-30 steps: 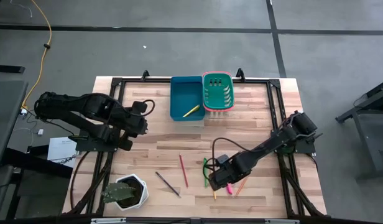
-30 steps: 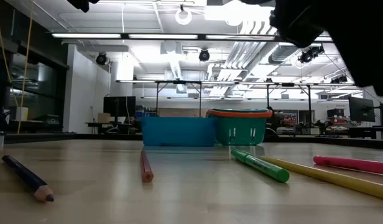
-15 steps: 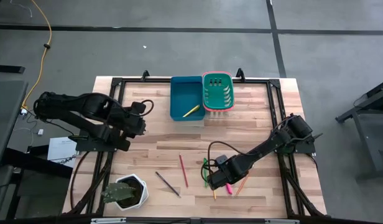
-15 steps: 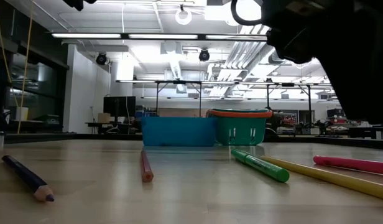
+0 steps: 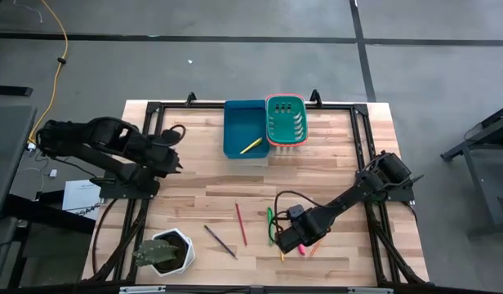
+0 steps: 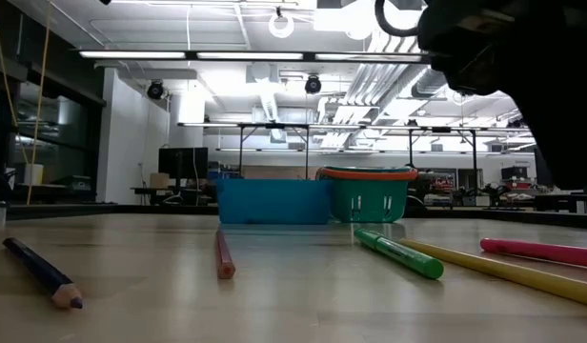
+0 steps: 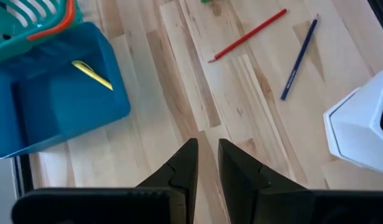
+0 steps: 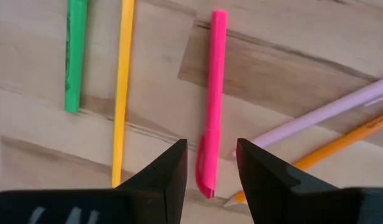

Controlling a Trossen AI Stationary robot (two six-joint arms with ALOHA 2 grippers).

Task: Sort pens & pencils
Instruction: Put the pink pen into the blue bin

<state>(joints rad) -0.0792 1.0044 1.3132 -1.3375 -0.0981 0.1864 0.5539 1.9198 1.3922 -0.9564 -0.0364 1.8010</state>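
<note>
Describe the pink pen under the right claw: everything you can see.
The pink pen is a slim, bright pink stick, plastic by its look, one end squared off and the other rounded. It lies flat on the wooden table, touching no other pen. The right claw hovers open over its rounded end, one finger to each side. The fingers do not touch it.

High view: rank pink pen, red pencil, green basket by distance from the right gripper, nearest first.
1. pink pen - directly at the right gripper, between its open fingers in the right wrist view.
2. red pencil - toward the table's middle, to the gripper's left in the picture.
3. green basket - at the far edge, beside the blue bin.
</note>
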